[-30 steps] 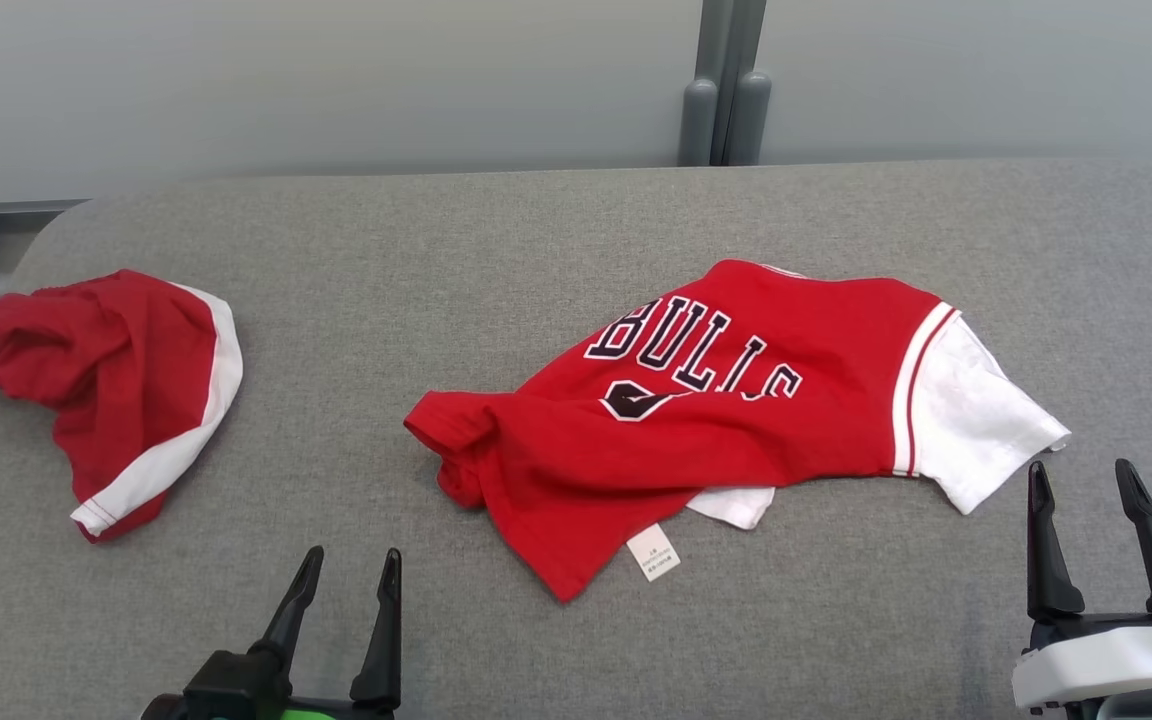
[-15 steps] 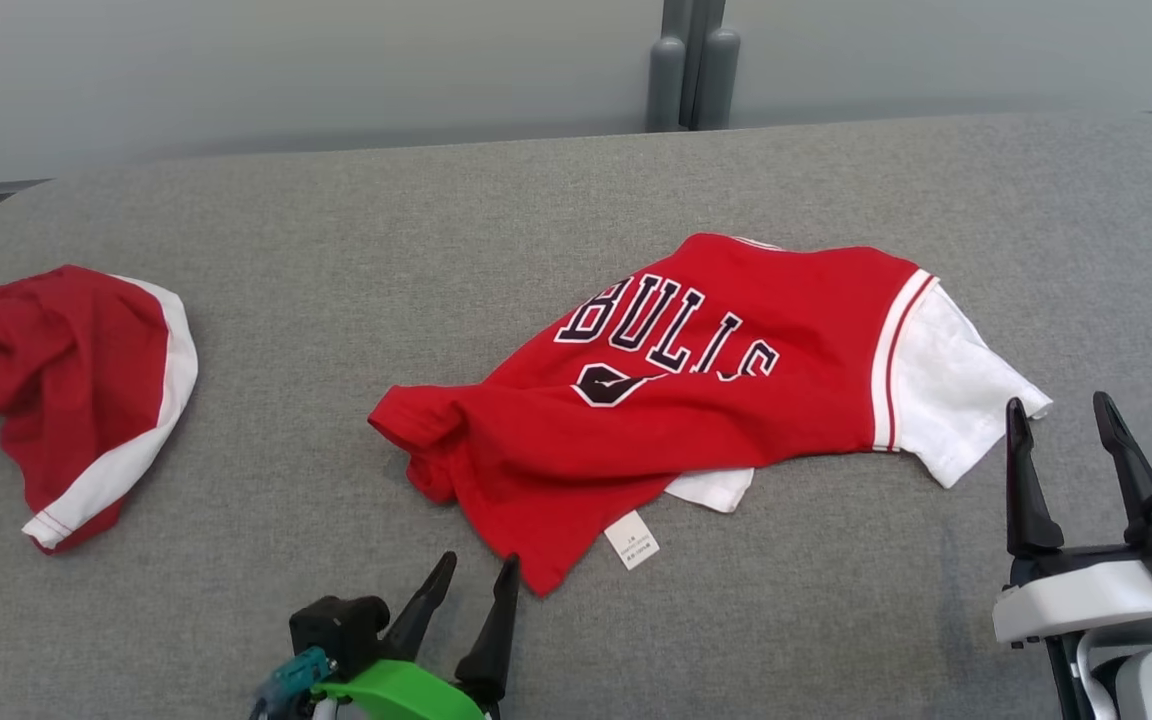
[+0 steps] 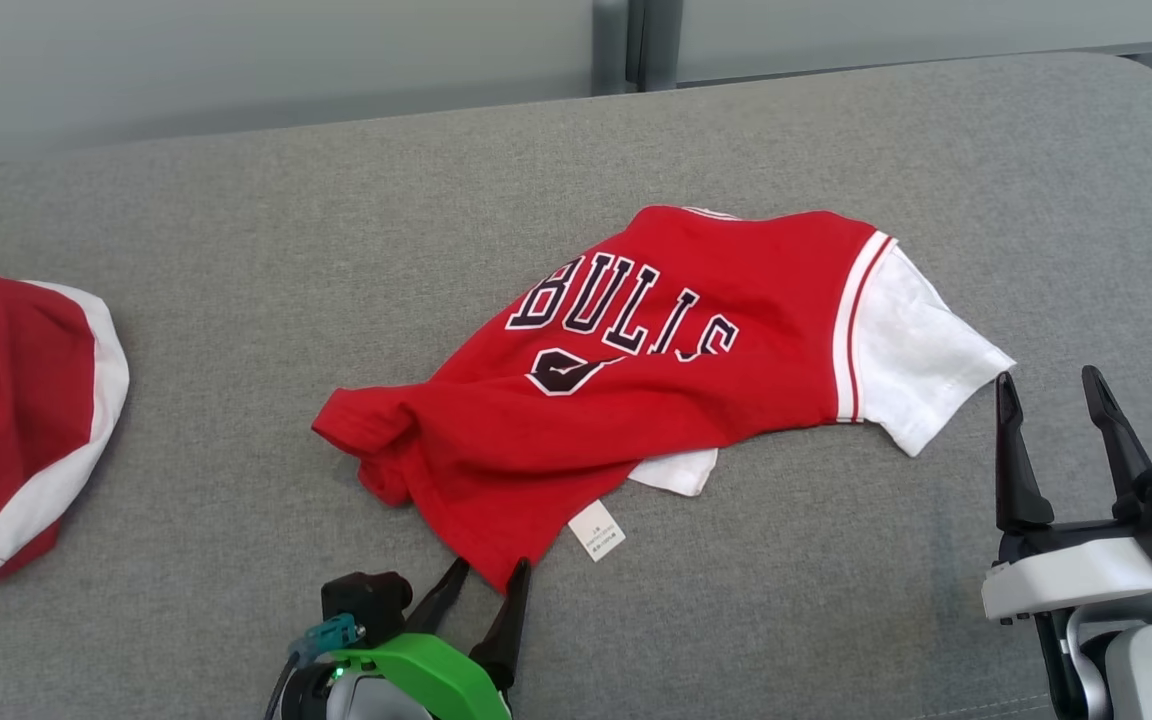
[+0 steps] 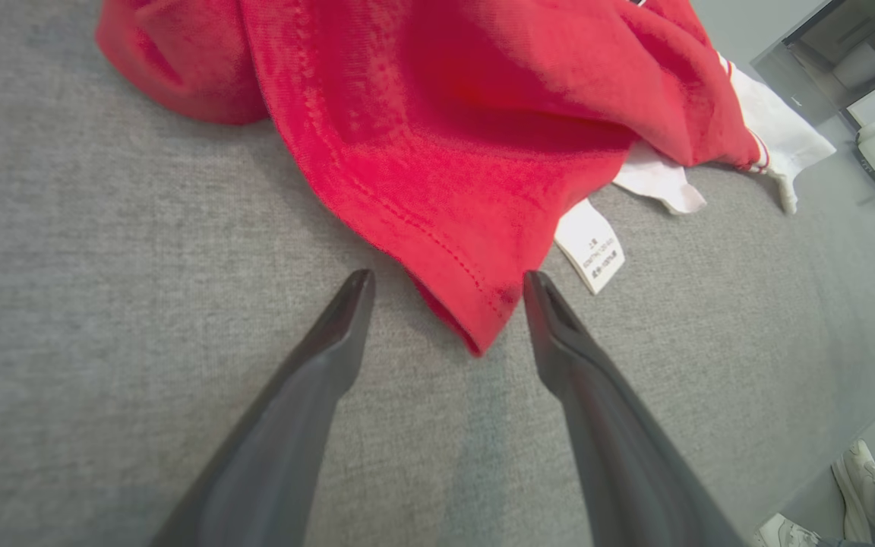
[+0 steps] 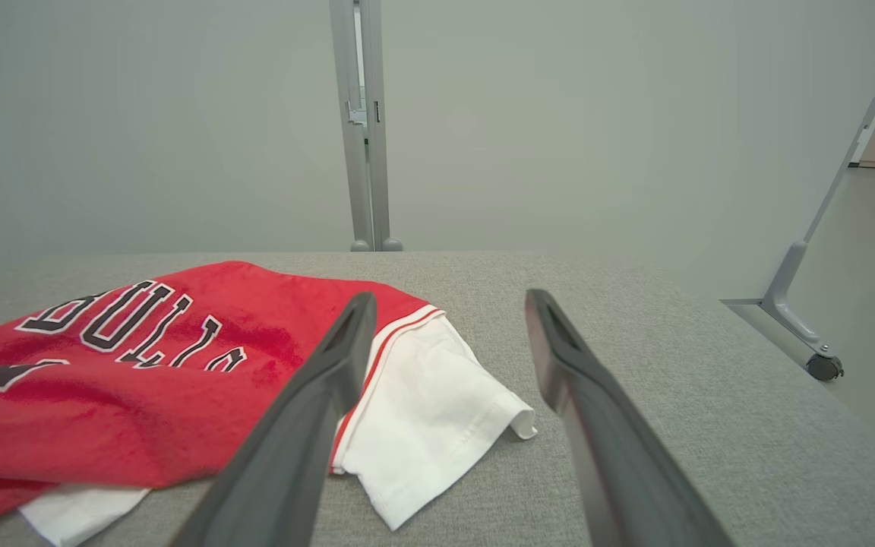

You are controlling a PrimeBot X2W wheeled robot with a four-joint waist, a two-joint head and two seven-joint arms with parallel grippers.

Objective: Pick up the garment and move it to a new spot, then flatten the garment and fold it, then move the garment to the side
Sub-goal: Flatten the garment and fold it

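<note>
The hem corner (image 4: 475, 334) of the red Bulls jersey (image 3: 656, 400) sits between the 2 spread fingers (image 4: 308, 395) of the left gripper (image 3: 492, 565), its length running ahead and rightward to the white sleeve (image 3: 911, 350) beside the spread right gripper (image 3: 1047, 378).

The garment (image 3: 656, 400) is lying midway on the surface (image 3: 236, 220), another cloth (image 3: 6, 400) well to its left, the left pincer (image 3: 492, 566) straddling its near corner.

Left gripper (image 3: 492, 566) low, jaws wide; right gripper (image 3: 1047, 376) perhaps higher, jaws wide
</note>
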